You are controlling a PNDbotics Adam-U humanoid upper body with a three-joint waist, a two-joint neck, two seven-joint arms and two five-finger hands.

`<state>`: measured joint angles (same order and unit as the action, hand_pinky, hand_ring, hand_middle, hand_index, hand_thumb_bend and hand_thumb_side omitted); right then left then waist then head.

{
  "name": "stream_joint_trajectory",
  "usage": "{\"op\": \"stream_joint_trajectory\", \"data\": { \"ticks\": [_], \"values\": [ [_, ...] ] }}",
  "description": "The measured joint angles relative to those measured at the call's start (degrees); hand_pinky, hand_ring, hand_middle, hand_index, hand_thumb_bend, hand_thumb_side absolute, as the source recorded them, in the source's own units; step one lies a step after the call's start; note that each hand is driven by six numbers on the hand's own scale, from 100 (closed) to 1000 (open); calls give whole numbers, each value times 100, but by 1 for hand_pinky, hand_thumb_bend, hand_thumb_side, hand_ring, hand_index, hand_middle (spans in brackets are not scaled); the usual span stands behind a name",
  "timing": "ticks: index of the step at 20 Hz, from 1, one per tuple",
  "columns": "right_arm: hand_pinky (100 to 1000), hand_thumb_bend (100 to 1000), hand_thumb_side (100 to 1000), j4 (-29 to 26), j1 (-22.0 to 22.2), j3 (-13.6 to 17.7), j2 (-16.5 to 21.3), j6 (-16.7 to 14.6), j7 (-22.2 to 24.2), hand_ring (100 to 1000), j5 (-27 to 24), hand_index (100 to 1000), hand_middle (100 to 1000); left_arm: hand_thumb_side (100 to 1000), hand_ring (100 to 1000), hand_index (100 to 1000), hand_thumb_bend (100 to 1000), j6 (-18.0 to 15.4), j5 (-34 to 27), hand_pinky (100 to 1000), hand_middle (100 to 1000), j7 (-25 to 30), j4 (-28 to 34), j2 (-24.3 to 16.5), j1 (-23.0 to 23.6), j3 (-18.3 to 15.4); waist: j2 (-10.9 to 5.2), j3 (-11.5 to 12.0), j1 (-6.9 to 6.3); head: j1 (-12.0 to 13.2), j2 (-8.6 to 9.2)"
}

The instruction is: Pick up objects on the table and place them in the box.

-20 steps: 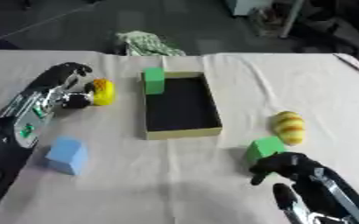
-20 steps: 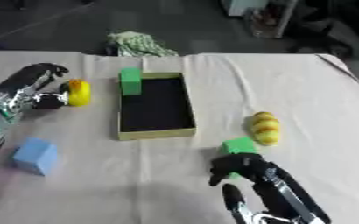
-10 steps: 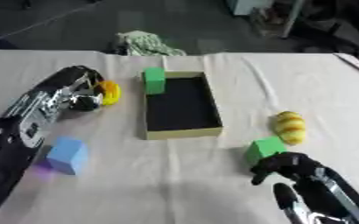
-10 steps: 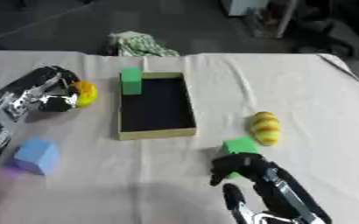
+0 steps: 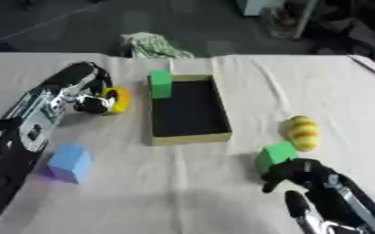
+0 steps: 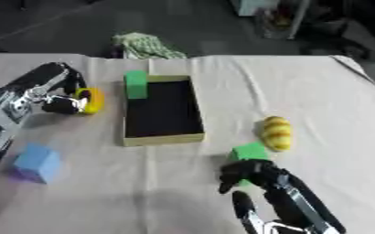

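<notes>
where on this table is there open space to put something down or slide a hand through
The widest bare patch is the near middle of the table, between the blue cube and the near green cube. The far right, beyond the yellow striped object, is also open. It is crowded left of the box, where the left robot hand sits at the yellow object.

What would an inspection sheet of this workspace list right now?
Surface: table under a pale cloth.
Job's things: box, its dark floor bare; green block at its far left corner; yellow rounded object; blue cube; yellow striped object; green cube.
Clutter: crumpled green-white cloth.
Hands: left hand curled round the yellow rounded object; right hand, fingers curled, beside the green cube.
Cables: nothing seen.
Surroundings: dark floor, blurred furniture.
</notes>
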<state>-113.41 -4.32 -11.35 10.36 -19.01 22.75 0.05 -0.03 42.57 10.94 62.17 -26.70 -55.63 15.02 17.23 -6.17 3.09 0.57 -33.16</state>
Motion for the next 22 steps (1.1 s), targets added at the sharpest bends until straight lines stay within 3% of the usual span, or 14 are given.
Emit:
{"op": "stream_joint_trajectory", "data": {
  "ticks": [10,12,16,22],
  "values": [
    [729,100,401,0,-15,-21,1,-2,-2,585,4,769,561,247,500,594,100,-71,-795,678,420,166,984,-4,-95,630,-3,-2,1,-12,-1],
    [728,100,403,0,-20,-36,1,-2,0,585,4,769,561,244,533,637,100,-43,-869,691,465,238,1069,0,-96,706,-3,-21,1,-5,-1],
    [727,100,402,0,-22,-38,1,3,5,584,0,769,560,247,575,684,100,27,-767,704,516,421,1075,156,-115,915,-11,-55,-9,10,-1],
    [727,100,403,0,-37,-70,1,15,17,584,-15,768,559,253,663,762,100,63,-330,729,617,537,776,430,-131,967,-13,-115,-15,16,1]
  ]
}}
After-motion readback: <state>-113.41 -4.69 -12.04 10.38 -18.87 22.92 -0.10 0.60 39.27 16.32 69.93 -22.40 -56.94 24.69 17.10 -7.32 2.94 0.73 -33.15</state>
